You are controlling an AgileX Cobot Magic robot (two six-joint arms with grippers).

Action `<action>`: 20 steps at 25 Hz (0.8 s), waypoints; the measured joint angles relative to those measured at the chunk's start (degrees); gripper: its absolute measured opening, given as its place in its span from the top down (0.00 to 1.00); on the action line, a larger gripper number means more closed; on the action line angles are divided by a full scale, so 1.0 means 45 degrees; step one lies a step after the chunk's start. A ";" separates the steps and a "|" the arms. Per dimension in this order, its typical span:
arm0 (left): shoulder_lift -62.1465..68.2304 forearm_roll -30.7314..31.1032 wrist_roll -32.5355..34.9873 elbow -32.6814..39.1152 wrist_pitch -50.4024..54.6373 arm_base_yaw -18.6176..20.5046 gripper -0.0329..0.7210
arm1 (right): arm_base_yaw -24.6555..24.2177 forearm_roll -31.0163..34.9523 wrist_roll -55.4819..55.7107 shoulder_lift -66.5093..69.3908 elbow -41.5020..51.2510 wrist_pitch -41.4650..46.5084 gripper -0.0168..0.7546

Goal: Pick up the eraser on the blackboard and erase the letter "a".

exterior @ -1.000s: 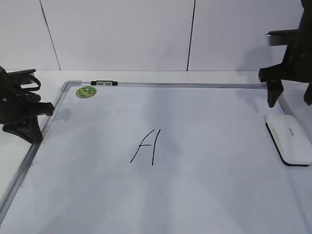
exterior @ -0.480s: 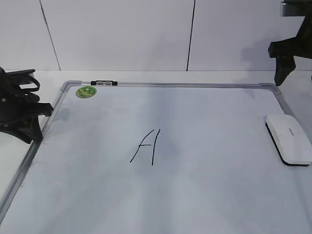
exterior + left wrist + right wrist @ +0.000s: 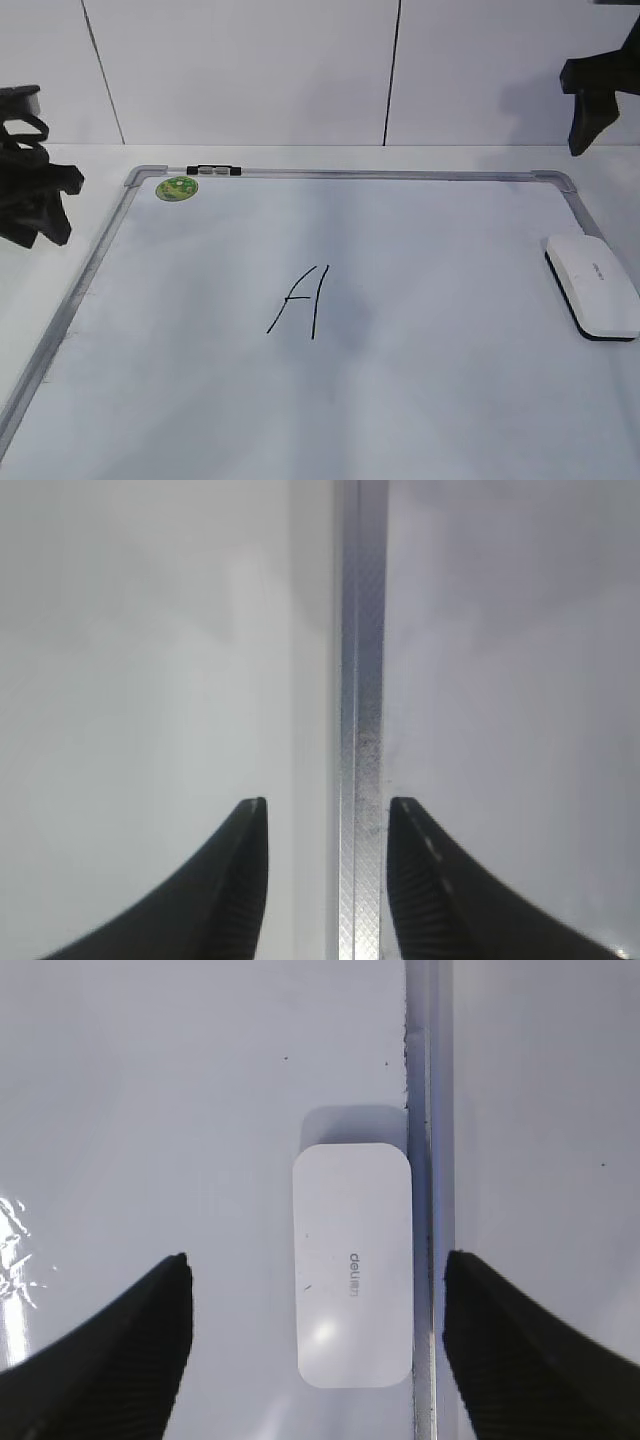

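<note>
Along the right edge of the blackboard (image 3: 400,400) lies the eraser (image 3: 594,285), flat on its black base with its white top up, its long side just beside the silver frame. From the right wrist view the eraser (image 3: 352,1265) sits straight below the camera, with small grey lettering on its top and its right side close against the frame strip. The right gripper (image 3: 315,1345) hangs above it with its jaws spread wide, one finger on each side and both clear of the eraser. From the exterior view only a dark part of that arm shows at the top right corner, well above the board.

Near the middle of the board stands a thin black marker letter (image 3: 300,300), angular and tall as drawn. A round green sticker (image 3: 177,188) sits in the far left corner, close to a small black clip (image 3: 213,171) on the top frame.

The left gripper (image 3: 325,825) hovers over the board's left frame strip, jaws parted a little and holding nothing.
</note>
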 joint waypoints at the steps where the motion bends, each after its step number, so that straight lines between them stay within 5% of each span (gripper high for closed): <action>1: -0.0249 0.0008 0.0000 0.0000 0.0000 0.0000 0.56 | 0.0000 0.0023 -0.0010 -0.0091 0.0000 0.0025 0.21; 20: -0.7118 0.0575 0.0000 0.0035 0.2558 0.0000 0.44 | 0.0000 0.1603 -0.0494 -0.3450 0.0000 0.0241 0.21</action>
